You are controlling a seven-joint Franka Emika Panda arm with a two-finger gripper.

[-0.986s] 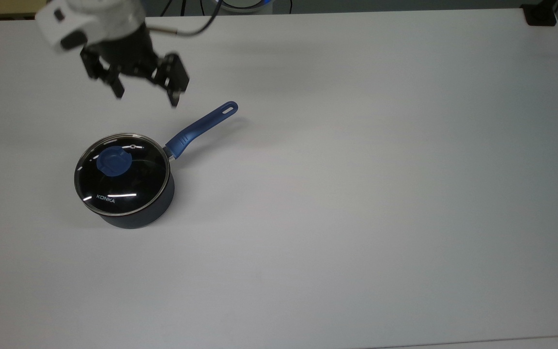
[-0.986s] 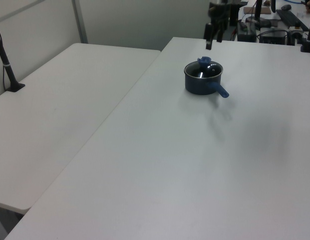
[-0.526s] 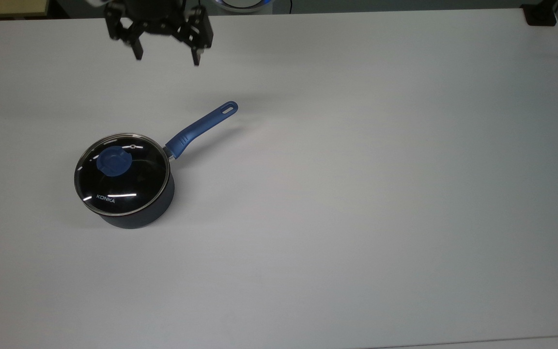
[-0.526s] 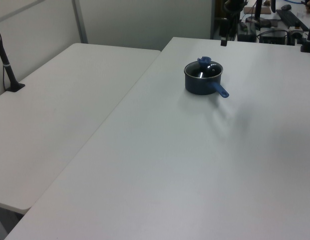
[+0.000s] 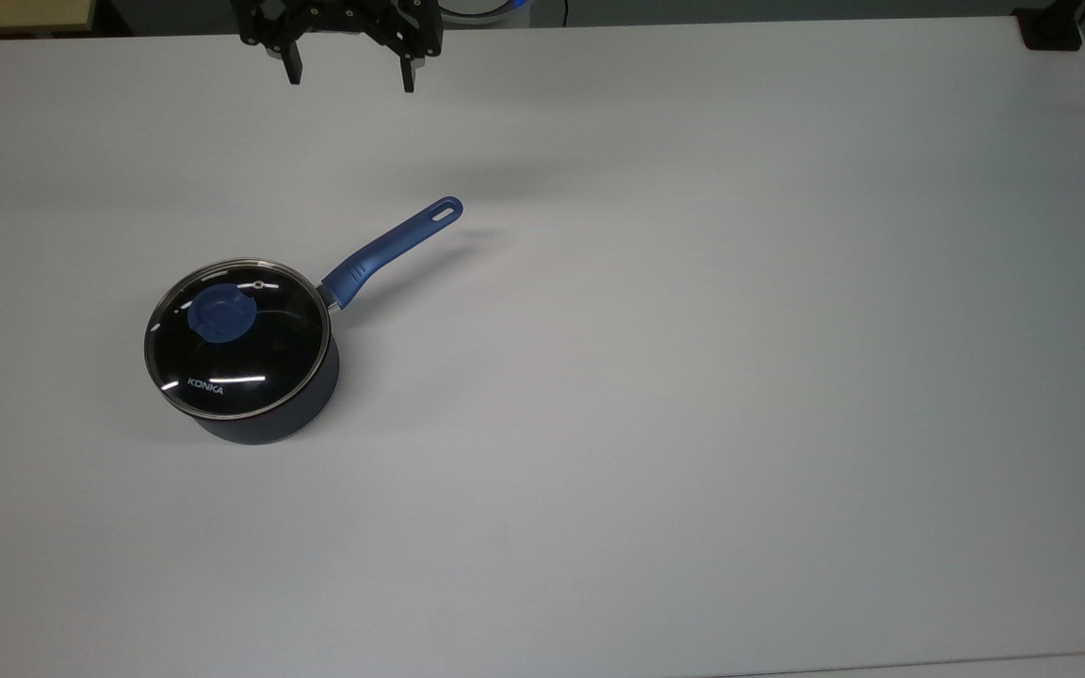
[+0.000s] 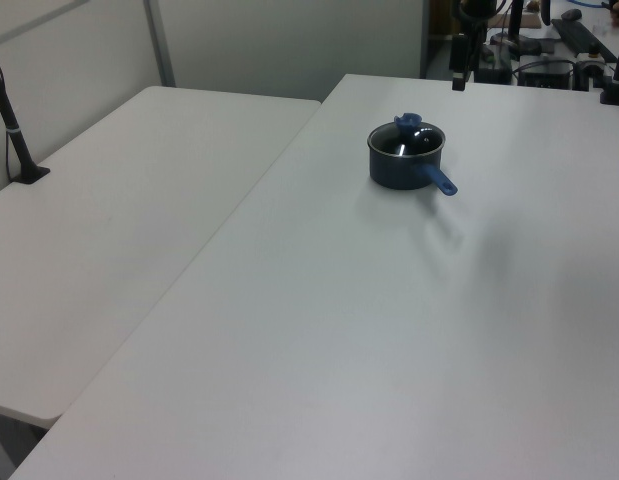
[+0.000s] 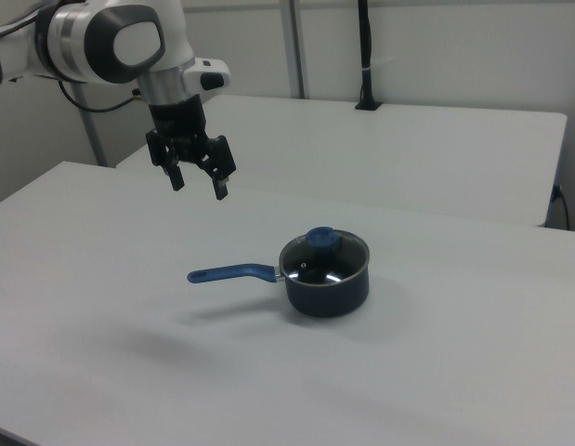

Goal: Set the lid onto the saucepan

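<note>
We see the saucepan point(image 5: 255, 395) standing on the white table point(image 5: 693, 377), toward the top view's left, with the lid point(image 5: 237, 337) seated flat on its rim. Its blue handle point(image 5: 392, 247) gives the long axis, pointing up and to the top view's right; in the right view it points left. The gripper point(image 5: 350, 77) hangs high near the table's far edge, fingers spread wide and holding nothing, well apart from the pan. Open tabletop lies all around the pan, widest to the top view's right.
</note>
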